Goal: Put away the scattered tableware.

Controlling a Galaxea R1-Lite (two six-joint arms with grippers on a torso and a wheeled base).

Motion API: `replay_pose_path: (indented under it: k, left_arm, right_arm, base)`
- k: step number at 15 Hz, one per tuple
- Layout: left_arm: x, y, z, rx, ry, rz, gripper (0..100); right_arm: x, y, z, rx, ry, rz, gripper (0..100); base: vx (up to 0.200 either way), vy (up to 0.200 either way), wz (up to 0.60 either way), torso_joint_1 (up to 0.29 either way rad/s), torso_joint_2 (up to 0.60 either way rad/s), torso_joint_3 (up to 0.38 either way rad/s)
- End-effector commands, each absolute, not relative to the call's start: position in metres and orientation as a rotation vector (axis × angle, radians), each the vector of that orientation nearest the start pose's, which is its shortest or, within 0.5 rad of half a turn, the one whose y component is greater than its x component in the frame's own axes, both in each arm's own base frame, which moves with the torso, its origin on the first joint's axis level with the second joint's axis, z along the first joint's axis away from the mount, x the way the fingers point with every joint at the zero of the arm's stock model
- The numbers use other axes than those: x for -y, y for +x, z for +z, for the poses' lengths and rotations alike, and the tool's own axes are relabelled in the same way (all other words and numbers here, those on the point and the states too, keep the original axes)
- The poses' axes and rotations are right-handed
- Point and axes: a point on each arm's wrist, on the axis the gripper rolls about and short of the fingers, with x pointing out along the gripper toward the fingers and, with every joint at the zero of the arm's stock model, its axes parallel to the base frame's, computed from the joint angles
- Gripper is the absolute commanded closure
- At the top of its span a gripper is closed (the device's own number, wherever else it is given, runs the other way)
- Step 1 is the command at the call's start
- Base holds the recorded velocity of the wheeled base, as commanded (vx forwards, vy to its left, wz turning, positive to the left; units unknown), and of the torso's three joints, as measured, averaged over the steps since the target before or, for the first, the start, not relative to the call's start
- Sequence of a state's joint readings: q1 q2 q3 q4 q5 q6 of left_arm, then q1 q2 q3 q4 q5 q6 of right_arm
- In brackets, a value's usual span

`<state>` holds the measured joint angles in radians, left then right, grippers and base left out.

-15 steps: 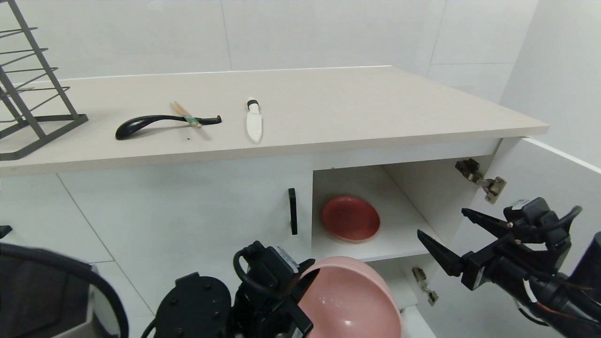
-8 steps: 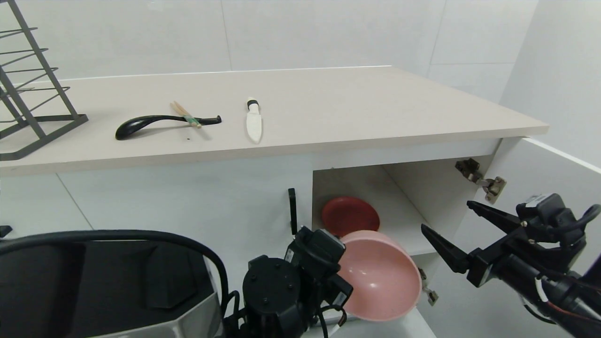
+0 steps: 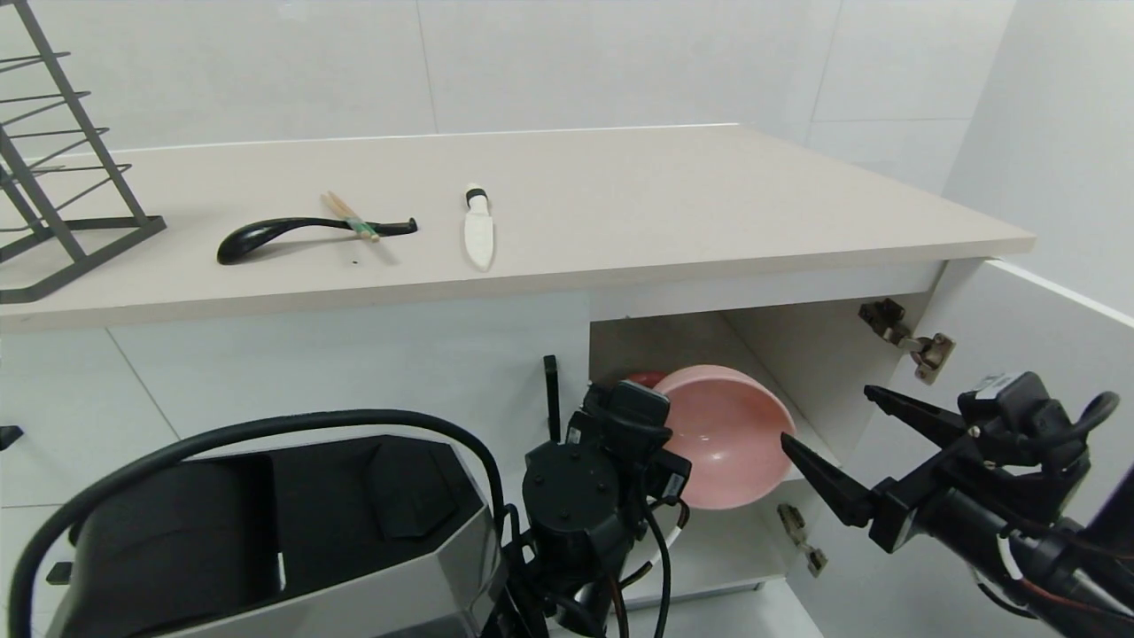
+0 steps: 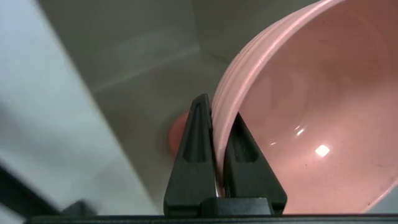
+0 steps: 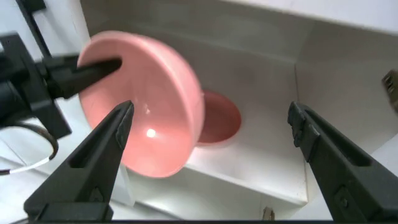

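My left gripper is shut on the rim of a pink bowl, held tilted at the mouth of the open cabinet. In the left wrist view the fingers pinch the bowl's rim. A red plate lies on the cabinet shelf behind the bowl. My right gripper stands open to the right of the bowl, in front of the open door. On the countertop lie a black ladle, chopsticks and a white knife.
The cabinet door is swung open at the right, with hinges on the cabinet wall. A closed door with a black handle is left of the opening. A dark wire rack stands on the counter's left end.
My left gripper has carried the pink bowl forward, from in front of the cabinet to the opening, now hiding most of the red plate. The right gripper shifted only slightly.
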<state>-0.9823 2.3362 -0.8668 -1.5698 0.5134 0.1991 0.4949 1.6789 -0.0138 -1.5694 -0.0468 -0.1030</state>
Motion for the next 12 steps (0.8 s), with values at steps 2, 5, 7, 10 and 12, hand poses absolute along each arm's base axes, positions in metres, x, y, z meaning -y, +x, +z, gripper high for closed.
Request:
replay_pose_path:
  k: [2,5,7,10,12]
  left_arm:
    - [0.332,0.228,0.063,0.134,0.109,-0.472,100]
    - [0.336,0.232,0.073,0.166,0.077,-0.467,100]
    - [0.340,0.233,0.078,0.184,0.057,-0.464,100]
    - [0.346,0.232,0.086,0.203,-0.010,-0.476,100]
    - [0.348,0.232,0.088,0.207,-0.020,-0.477,100]
  right_arm:
    - [-0.091,0.183,0.100,-0.112,-0.096,0.422,0]
    - [-0.089,0.191,0.100,-0.113,-0.047,0.393,0]
    - [-0.089,0.193,0.102,-0.109,-0.014,0.389,0]
    - [-0.087,0.195,0.102,-0.106,-0.011,0.378,0]
    - [-0.086,0.198,0.099,-0.121,-0.013,0.364,0]
  base:
    - [0.000,0.000,0.00,0.000,0.00,0.000]
    - [0.000,0.000,0.00,0.000,0.00,0.000]
    - [0.000,0.000,0.00,0.000,0.00,0.000]
    - [0.000,0.000,0.00,0.000,0.00,0.000]
    - [0.000,0.000,0.00,0.000,0.00,0.000]
